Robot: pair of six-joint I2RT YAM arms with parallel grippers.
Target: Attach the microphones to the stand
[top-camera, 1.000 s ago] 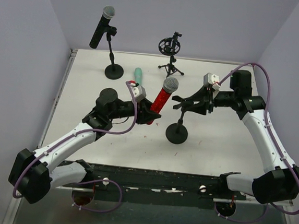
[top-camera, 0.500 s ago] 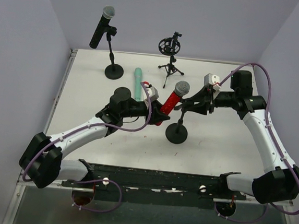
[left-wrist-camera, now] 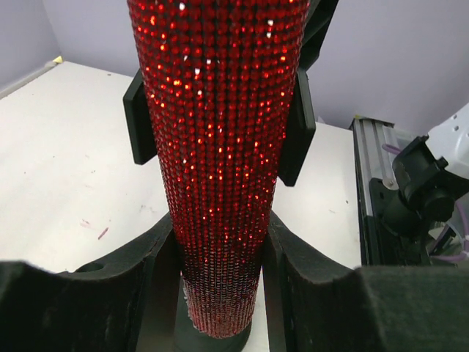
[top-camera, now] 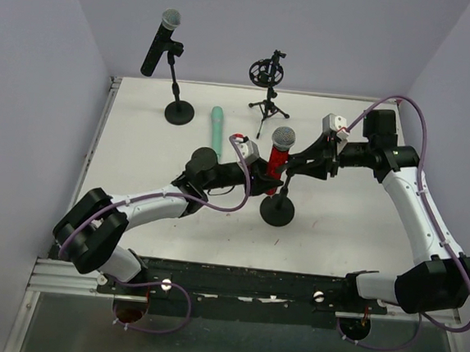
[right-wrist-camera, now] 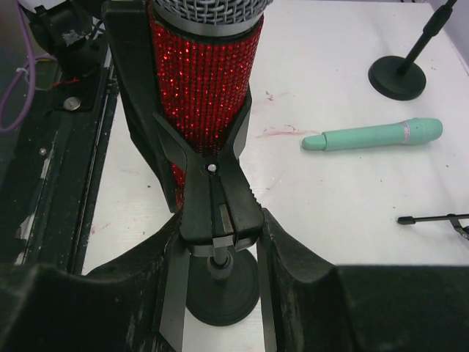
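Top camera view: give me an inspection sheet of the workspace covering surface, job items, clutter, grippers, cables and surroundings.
Surface: white tabletop, faint reddish smudges.
Job's things: red sequinned microphone with silver mesh head, upright in the clip of the black round-base stand; black microphone clipped on the rear-left stand; teal-green microphone lying flat; tripod shock-mount stand empty.
Clutter: nothing seen.
Grippers: left gripper shut on the red microphone's body; right gripper shut on the clip.
Cables: purple cables looped along both arms.
Surroundings: plain lilac walls.
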